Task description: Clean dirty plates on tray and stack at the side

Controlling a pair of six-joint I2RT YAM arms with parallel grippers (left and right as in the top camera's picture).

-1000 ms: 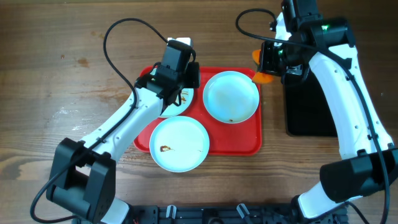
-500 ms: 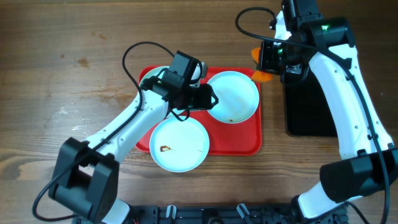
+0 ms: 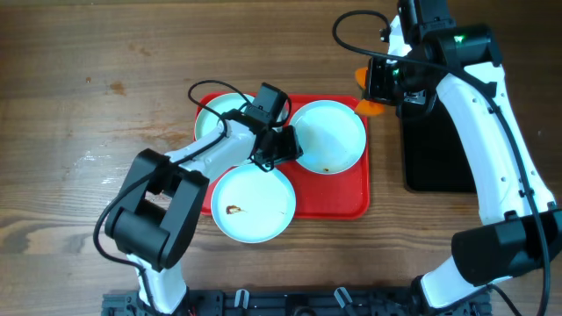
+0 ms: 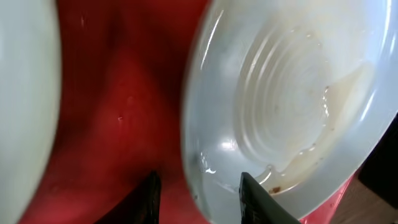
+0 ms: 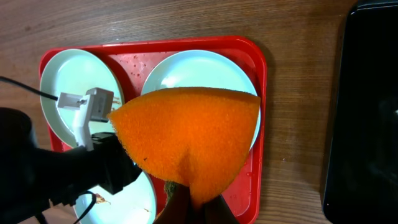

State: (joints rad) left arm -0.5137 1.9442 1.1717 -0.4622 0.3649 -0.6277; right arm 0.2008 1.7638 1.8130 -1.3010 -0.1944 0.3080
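Three of a kind on the tray (image 3: 349, 197): far-left plate (image 3: 215, 114), far-right plate (image 3: 327, 132), near plate (image 3: 256, 200). All are round, shallow, pale mint-white and glossy. The tray is red smooth plastic, rectangular with rounded corners and a raised rim. It sits mid-bench on the brown wood grain of the bench (image 3: 88, 79).

The two far plates lie side by side along the tray's far edge. The near plate sits toward the near-left corner and overhangs the near rim. It has a brown smear left of centre. The far-right plate has a small brown speck by its near rim.

The left pincer (image 3: 281, 147) is low over the tray where the three plates come closest. In the wrist view its dark fingers (image 4: 151, 198) stand partly apart and straddle the far-right plate's left rim, one over bare red plastic, the other over the plate's inside. The gap is wider than the rim and no clamp shows. Close up, this plate has concentric moulded ridges, a clear wet film and brown specks near the lip.

The right pincer (image 5: 193, 208) is closed on the sponge (image 5: 186, 134), which is orange, fine-pored foam, folded into a fan shape. It is held above the bench just off the tray's far-right corner.

The black tray (image 3: 435, 145) is matte, narrow and rectangular. It lies at the bench's right, apart from the red tray.
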